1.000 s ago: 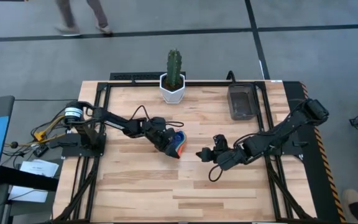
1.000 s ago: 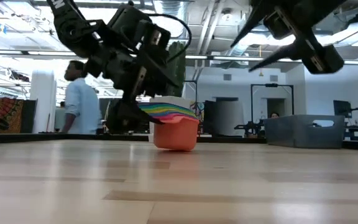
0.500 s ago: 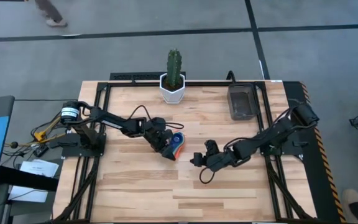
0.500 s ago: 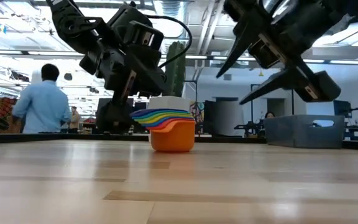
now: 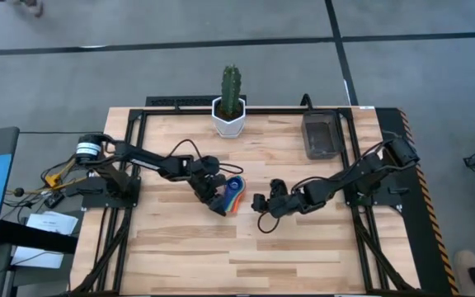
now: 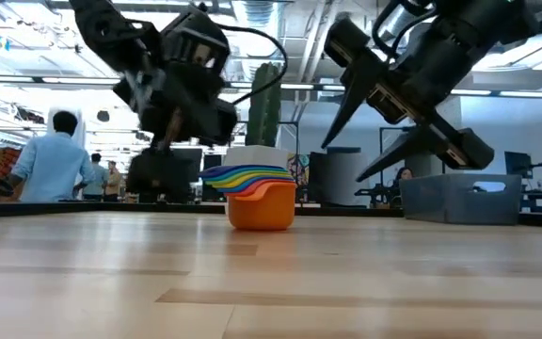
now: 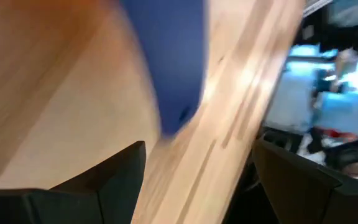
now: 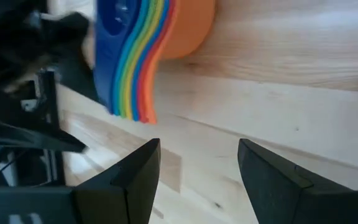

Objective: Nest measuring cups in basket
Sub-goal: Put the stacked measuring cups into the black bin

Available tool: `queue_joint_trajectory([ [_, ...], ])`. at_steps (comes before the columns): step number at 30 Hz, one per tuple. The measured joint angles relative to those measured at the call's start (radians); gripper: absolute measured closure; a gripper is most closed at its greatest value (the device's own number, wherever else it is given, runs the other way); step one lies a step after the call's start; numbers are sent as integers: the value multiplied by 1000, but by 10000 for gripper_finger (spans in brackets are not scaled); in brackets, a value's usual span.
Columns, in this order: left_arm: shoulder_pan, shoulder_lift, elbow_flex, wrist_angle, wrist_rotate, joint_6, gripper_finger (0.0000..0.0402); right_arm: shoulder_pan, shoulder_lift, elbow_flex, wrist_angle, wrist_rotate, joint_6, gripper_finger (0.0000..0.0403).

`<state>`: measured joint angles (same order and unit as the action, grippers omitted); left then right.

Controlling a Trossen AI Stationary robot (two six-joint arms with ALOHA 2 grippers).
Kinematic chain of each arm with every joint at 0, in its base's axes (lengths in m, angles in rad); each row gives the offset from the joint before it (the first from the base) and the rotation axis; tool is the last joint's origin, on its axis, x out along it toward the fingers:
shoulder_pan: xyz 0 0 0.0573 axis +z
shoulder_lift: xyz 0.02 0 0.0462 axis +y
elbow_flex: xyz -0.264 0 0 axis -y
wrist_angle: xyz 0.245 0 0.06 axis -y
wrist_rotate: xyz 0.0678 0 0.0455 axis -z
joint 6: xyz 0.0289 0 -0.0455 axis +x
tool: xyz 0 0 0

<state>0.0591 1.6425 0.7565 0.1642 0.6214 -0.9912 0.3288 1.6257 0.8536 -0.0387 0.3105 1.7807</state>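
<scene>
The measuring cups (image 5: 234, 192) stand nested in one stack on the table's middle, orange cup at the bottom (image 6: 263, 208) and dark blue on top. Their flat handles (image 8: 132, 81) fan out toward my left gripper. My left gripper (image 5: 215, 203) is open just left of the stack, off the handles; its wrist view shows the blurred blue handle (image 7: 173, 62) ahead of the open fingers. My right gripper (image 5: 259, 204) is open, raised to the stack's right (image 6: 342, 162). The dark grey basket (image 5: 322, 134) sits near the table's far right.
A white hexagonal pot with a cactus (image 5: 230, 106) stands at the far edge, behind the stack. Bare wood lies in front of the stack and between the stack and the basket (image 6: 459, 198). A person (image 6: 53, 160) stands in the room beyond the table.
My left gripper set the tilted stack down upright on the orange cup, let go of the handles and drew back a little. My right gripper moved toward the table's left, closing in on the stack, and stayed open.
</scene>
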Motion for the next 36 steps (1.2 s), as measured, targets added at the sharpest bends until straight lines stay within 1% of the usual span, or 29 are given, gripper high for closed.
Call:
queue_joint_trajectory([
  [4,9,-119,-1,-198,-79,77,118,-11,0,0,-35,-25,15,164],
  [7,18,-217,-1,-300,-211,135,122,-32,0,0,-61,-37,26,171],
  [10,23,-274,0,-320,-333,178,151,-61,25,6,-48,-68,25,193],
  [12,25,-284,0,-326,-380,196,187,-77,51,14,-61,-88,15,214],
  [14,25,-284,-1,-328,-411,219,232,-90,87,46,-49,-121,-3,236],
  [19,11,-266,-8,-361,-431,271,365,-112,160,122,-57,-153,-53,296],
  [20,6,-254,-7,-353,-450,284,383,-117,174,141,-60,-156,-63,307],
  [21,-2,-240,-5,-350,-472,289,390,-123,186,160,-59,-160,-74,318],
  [24,-10,-189,-8,-338,-499,290,390,-133,226,208,-60,-181,-97,345],
  [30,-13,-117,-2,-299,-509,275,400,-136,267,280,-122,-185,-112,383],
  [33,-16,-102,0,-236,-488,272,398,-136,269,291,-141,-183,-115,392],
  [36,-17,-102,0,-203,-480,271,401,-141,267,293,-144,-182,-118,388],
])
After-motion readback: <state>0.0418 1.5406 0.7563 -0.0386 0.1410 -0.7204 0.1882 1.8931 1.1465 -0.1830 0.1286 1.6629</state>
